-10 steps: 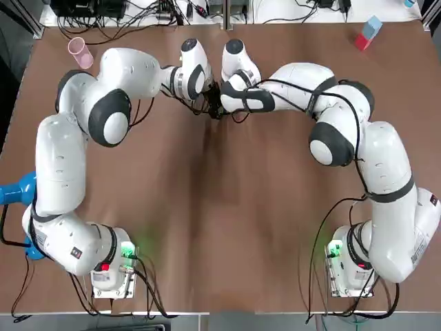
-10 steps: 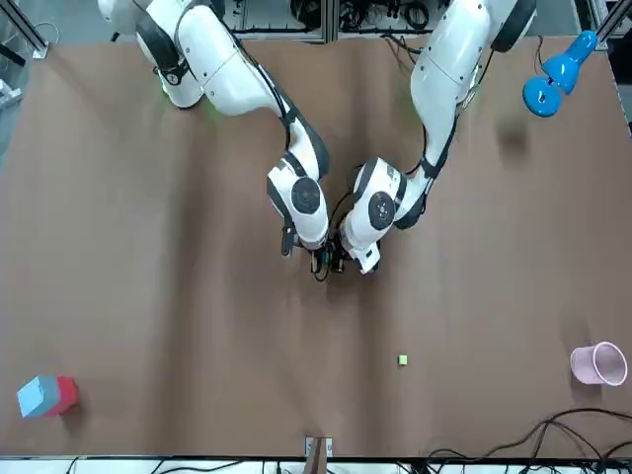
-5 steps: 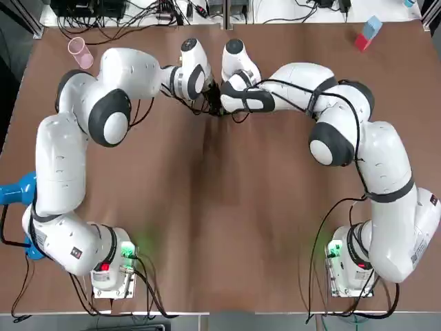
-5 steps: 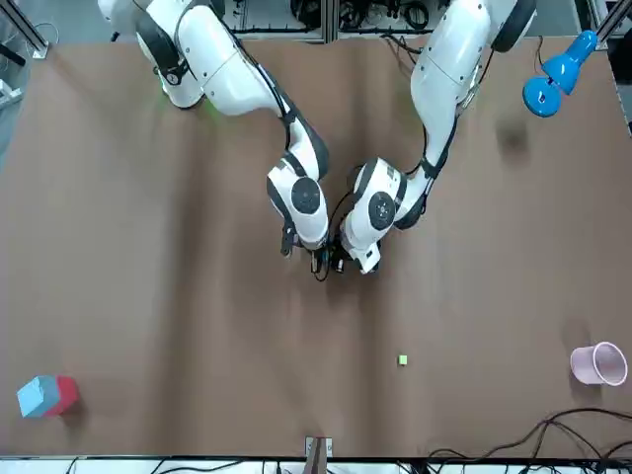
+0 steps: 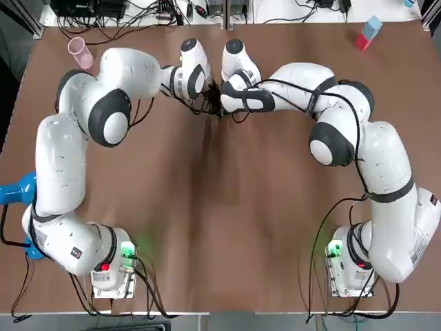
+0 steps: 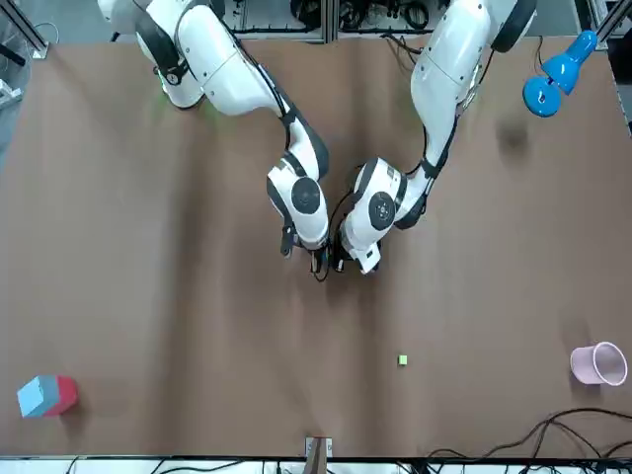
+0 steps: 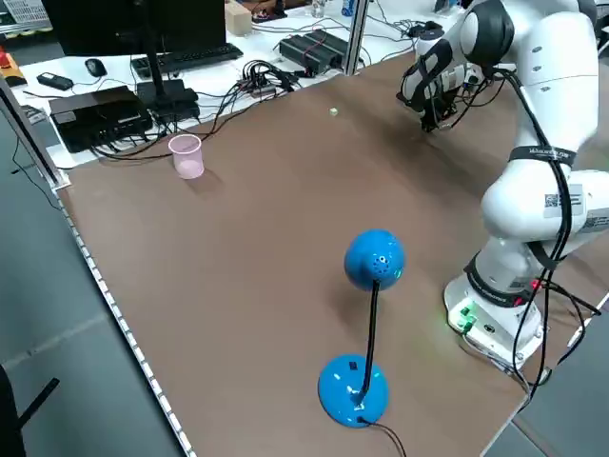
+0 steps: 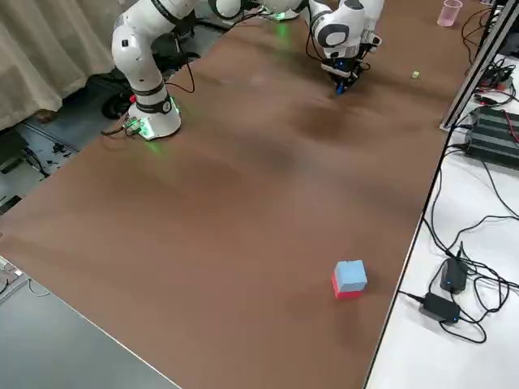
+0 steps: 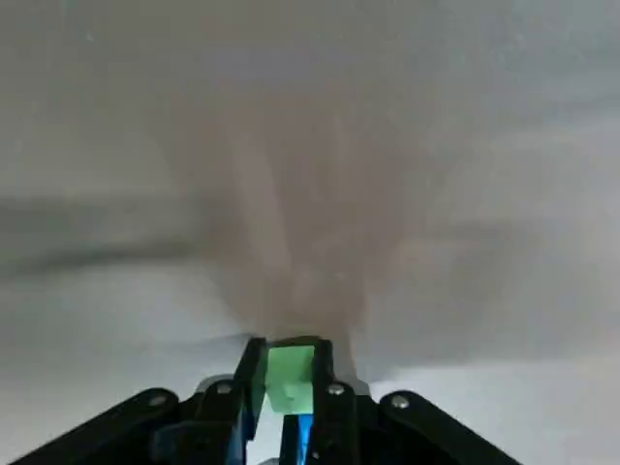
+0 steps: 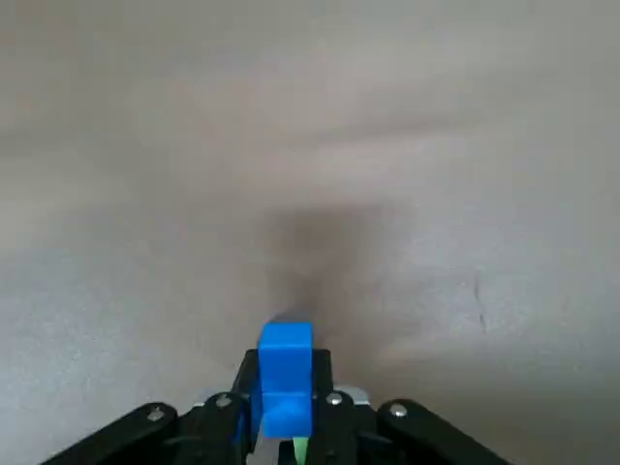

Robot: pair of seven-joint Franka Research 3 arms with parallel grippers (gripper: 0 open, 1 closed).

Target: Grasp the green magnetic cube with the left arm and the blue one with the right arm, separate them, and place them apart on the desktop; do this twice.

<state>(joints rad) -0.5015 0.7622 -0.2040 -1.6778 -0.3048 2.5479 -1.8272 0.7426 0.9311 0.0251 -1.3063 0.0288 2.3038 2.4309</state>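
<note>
Green cube (image 9: pixel 289 380) and blue cube (image 10: pixel 285 366) stay pinched in my left gripper (image 9: pixel 288 356) and right gripper (image 10: pixel 286 360); nothing has moved, so I judge them still joined

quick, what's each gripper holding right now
left gripper: shut on the green cube
right gripper: shut on the blue cube
</note>
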